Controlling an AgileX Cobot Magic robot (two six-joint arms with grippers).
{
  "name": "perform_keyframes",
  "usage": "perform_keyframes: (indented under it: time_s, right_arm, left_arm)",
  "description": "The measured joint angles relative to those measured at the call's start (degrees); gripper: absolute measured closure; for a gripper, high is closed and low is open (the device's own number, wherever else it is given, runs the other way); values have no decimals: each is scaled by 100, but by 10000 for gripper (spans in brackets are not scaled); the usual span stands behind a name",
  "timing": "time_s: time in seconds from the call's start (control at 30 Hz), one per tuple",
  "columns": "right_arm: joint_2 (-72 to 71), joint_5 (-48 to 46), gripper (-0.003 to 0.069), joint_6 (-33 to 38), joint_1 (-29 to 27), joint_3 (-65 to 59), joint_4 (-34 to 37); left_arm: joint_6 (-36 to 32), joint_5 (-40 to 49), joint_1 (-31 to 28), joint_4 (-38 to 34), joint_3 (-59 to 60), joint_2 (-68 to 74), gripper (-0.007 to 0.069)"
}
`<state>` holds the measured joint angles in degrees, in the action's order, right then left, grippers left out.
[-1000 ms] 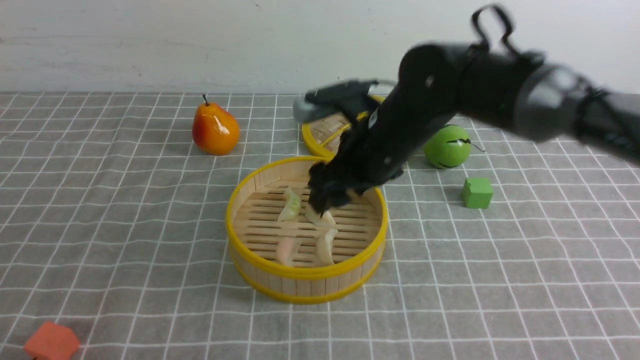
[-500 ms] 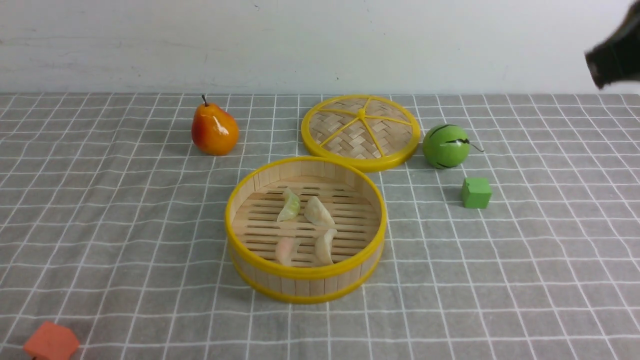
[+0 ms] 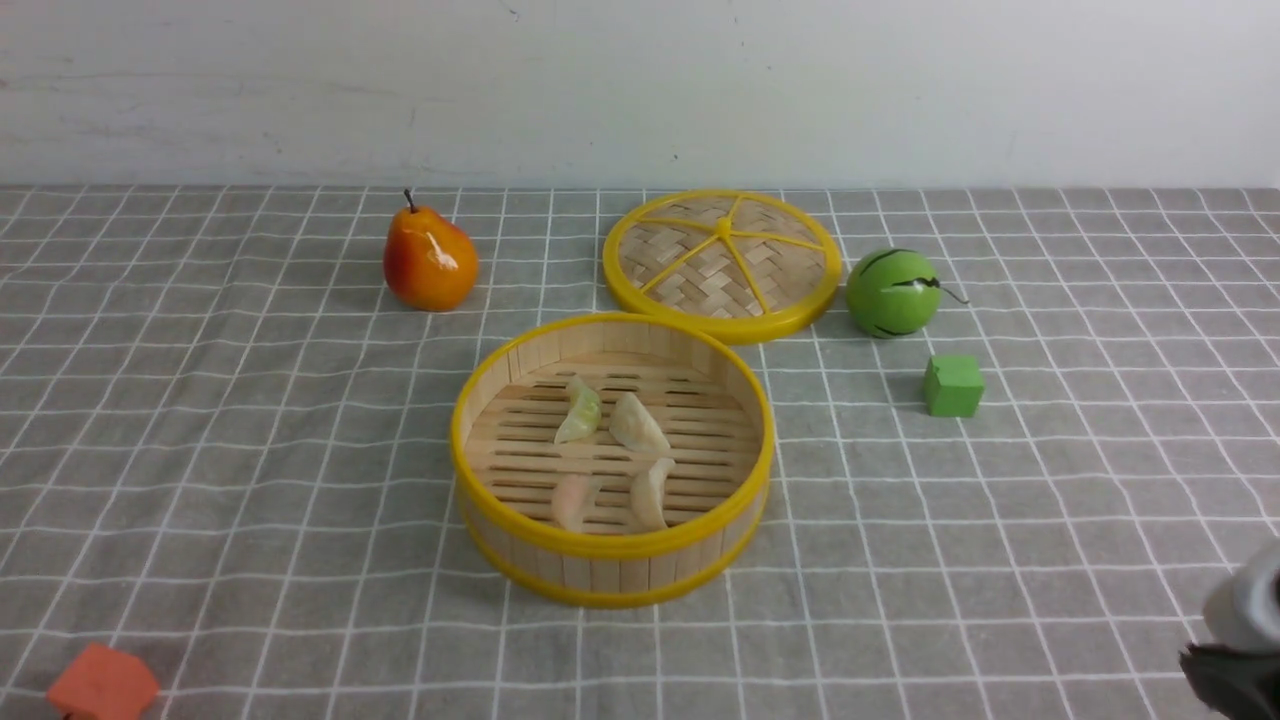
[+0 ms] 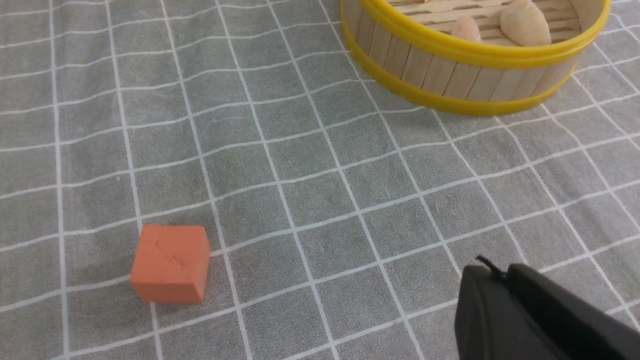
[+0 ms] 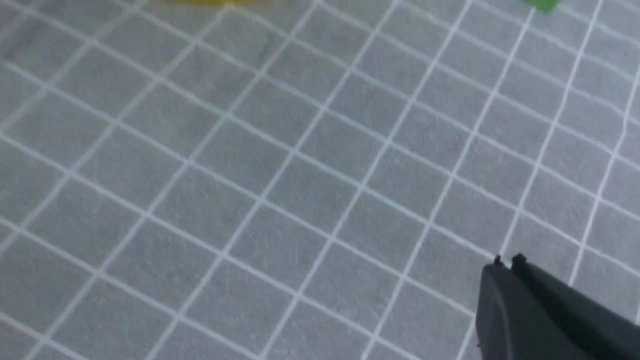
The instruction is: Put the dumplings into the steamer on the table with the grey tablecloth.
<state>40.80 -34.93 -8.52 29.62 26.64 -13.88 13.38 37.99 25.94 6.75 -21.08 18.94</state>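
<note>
Right wrist view shows the right gripper point(image 5: 505, 262) with its fingers pressed together, holding nothing, over bare grey tablecloth point(image 5: 280, 165). The left gripper point(image 4: 495, 272) likewise has its fingers together and empty, above the cloth near an orange cube point(image 4: 171, 263). All four dumplings point(image 3: 610, 460) lie on the slatted floor of the steamer point(image 3: 612, 575), which stands mid-table. Behind it lie the woven lid point(image 3: 722, 262), a pear point(image 3: 429, 258), a green ball point(image 3: 892, 293) and a green cube point(image 3: 953, 385).
</note>
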Motion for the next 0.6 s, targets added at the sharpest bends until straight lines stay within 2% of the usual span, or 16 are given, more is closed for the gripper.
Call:
perform_keyframes:
  time_s: [0.2, 0.3, 0.4, 0.47, 0.6]
  right_arm:
    - [-1814, 54, 679, -615, -117, -490, -463]
    - [-3097, 476, 679, -922, -550, -1119, -574]
    - [-3935, 701, 679, -873, -1048, -1714, -211]
    - [-4125, 847, 679, -610, -1626, -2163, 401]
    - [-4141, 1371, 678, -83, -2358, -2730, 1425]
  left_arm:
    - [0, -1, 0, 0, 0, 0, 578]
    - [0, -1, 0, 0, 0, 0, 575]
    - [0, -1, 0, 5, 0, 0, 573]
    - [2, 8, 0, 5, 2, -2, 568]
    - [2, 17, 0, 13, 2, -2, 566]
